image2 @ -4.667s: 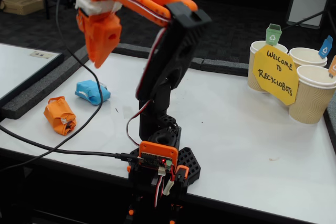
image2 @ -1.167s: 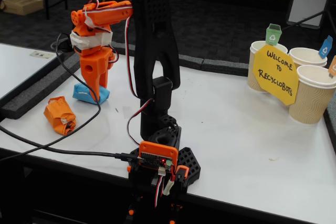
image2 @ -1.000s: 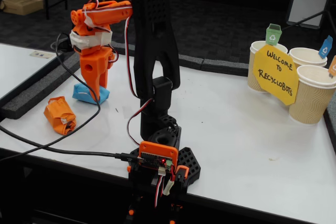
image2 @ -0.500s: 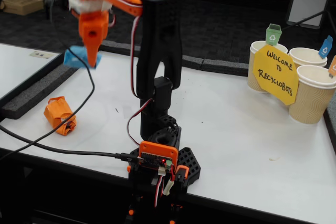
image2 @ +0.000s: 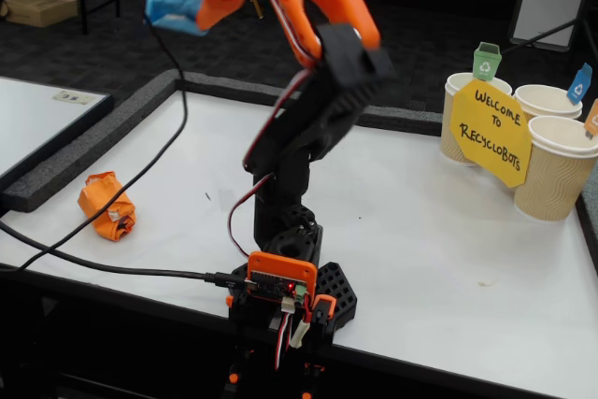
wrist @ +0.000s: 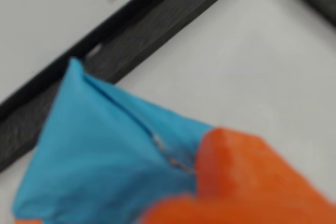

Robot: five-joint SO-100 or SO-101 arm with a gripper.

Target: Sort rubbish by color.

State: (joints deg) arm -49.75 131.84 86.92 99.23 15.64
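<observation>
- My wrist view is soft all over: the light blue wad [wrist: 105, 156] shows only as a blurred blue mass, cut off by the bottom edge.
- My pincer [wrist: 252, 182] fills the lower right of the wrist view as an orange blur, so I cannot tell how its jaws stand.
- In the fixed view my pincer [image2: 192, 2] is smeared at the upper left and clipped by the top edge; only one end of the wad [image2: 168, 2] shows beside it.
- The yellow sign [image2: 491, 133] hides parts of the paper cups [image2: 561, 170] at the right.
- The small flags [image2: 486, 61] above the cups are too small to read.
</observation>
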